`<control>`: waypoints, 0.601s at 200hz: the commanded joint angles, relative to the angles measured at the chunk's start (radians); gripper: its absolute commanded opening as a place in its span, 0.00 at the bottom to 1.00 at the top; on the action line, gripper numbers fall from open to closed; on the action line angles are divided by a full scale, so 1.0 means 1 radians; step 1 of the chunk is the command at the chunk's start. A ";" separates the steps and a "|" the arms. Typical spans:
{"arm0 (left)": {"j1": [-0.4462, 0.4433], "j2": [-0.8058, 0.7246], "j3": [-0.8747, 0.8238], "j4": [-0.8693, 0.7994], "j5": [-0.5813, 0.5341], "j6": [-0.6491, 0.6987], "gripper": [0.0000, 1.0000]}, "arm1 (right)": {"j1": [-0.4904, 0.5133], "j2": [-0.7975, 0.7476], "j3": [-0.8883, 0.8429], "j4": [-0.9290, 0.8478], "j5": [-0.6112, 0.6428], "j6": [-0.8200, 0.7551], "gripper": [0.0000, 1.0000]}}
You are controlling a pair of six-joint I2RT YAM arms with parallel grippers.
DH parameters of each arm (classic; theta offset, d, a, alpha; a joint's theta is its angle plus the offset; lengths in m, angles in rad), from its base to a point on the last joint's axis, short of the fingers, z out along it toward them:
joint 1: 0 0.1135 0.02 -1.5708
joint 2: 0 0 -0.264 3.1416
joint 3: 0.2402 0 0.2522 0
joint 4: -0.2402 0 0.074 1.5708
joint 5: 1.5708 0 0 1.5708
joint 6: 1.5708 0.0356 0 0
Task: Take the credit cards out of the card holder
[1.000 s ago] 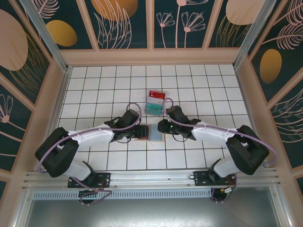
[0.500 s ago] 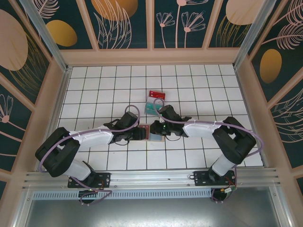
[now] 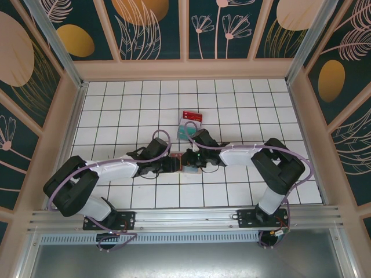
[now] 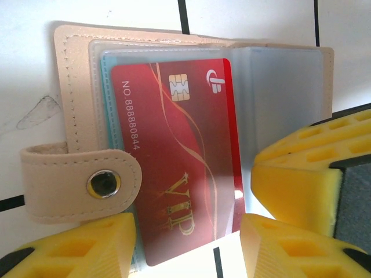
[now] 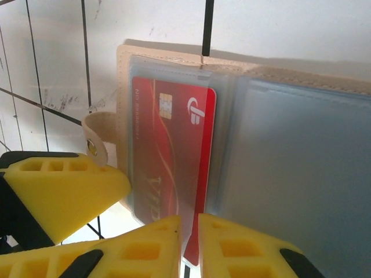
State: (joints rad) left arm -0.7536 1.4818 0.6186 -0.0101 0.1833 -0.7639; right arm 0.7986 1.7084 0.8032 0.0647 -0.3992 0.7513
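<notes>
1. Between my two grippers, on the white tiled table [image 3: 116, 110], the card holder [image 4: 72, 92] lies open, its snap tab [image 4: 81, 185] folded over its left edge.
2. A red card [image 4: 174, 162] sits in the left clear sleeve [image 4: 104, 98].
3. My left gripper [image 4: 188, 255] has its fingers spread apart, straddling that card's lower end.
4. My right gripper [image 5: 189, 249] has its fingers almost together, closing on the red card's lower corner.
5. Beyond the holder, a second red card [image 3: 192, 116] and a teal card [image 3: 185, 133] lie loose on the tiles.
</notes>
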 commanded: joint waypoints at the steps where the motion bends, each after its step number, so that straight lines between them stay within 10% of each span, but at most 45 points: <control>1: 0.003 0.011 -0.013 0.010 0.012 -0.012 0.52 | 0.005 0.023 0.029 -0.014 -0.009 0.023 0.17; 120: 0.003 0.021 -0.013 0.011 0.016 -0.013 0.52 | 0.005 0.059 0.037 -0.006 -0.051 0.021 0.04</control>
State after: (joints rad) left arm -0.7536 1.4826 0.6151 -0.0029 0.1833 -0.7643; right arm 0.7986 1.7531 0.8227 0.0639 -0.4217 0.7685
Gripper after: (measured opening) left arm 0.521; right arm 0.100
